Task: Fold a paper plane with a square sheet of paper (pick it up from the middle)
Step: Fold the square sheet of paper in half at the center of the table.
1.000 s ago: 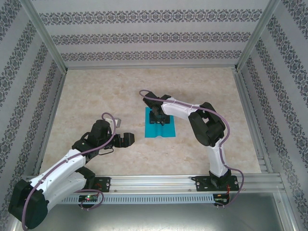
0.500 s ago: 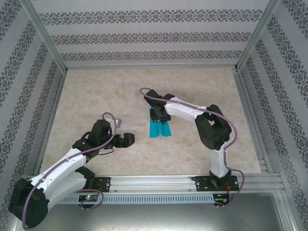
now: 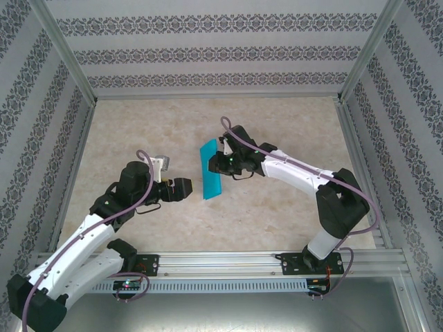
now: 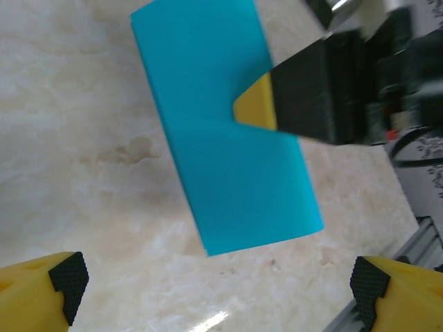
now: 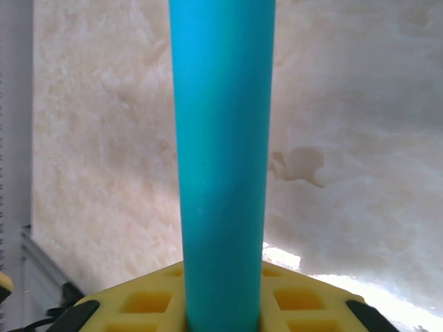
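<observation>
The square sheet of paper (image 3: 209,170) is teal and doubled over into a narrow curved band, hanging above the marble table. My right gripper (image 3: 223,160) is shut on its middle. In the right wrist view the sheet (image 5: 221,152) rises straight up from between the yellow jaws of that gripper (image 5: 221,315). My left gripper (image 3: 185,188) stands open just left of the sheet's lower end, with nothing between its fingers. In the left wrist view the sheet (image 4: 221,138) hangs ahead of the left gripper (image 4: 218,283), with a right fingertip (image 4: 257,104) pinching its edge. A paper plane is out of view.
The marble tabletop (image 3: 138,131) is ringed by aluminium rails (image 3: 221,257) and patterned walls (image 3: 221,55). The table's rail (image 4: 415,256) shows at the right of the left wrist view.
My right gripper closed on the flat sheet's middle, lifted it and swung it left, so the paper bent into a narrow band. The left arm moved up toward it.
</observation>
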Robot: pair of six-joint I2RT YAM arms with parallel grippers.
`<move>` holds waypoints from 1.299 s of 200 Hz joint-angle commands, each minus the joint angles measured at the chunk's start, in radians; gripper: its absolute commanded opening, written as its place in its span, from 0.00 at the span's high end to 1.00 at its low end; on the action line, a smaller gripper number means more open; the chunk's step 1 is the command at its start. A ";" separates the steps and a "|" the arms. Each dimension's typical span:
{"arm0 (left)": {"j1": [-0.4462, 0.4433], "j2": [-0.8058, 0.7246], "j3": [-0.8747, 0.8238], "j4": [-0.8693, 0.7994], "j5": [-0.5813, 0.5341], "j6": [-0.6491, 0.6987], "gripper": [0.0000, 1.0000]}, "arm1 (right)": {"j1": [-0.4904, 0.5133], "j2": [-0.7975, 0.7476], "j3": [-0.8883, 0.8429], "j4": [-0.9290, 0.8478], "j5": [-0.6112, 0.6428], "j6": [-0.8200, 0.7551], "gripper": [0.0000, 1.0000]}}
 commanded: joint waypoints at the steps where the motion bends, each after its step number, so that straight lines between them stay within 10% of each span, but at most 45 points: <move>1: -0.009 0.013 0.023 0.011 0.067 -0.055 0.00 | -0.034 -0.018 -0.104 0.166 -0.142 0.052 0.76; 95: -0.029 0.323 0.002 0.366 0.180 -0.188 0.07 | -0.167 0.050 -0.339 0.358 -0.306 -0.019 0.73; 260: -0.110 0.858 0.159 0.522 0.133 -0.208 0.60 | -0.216 0.129 -0.363 0.317 -0.278 -0.097 0.69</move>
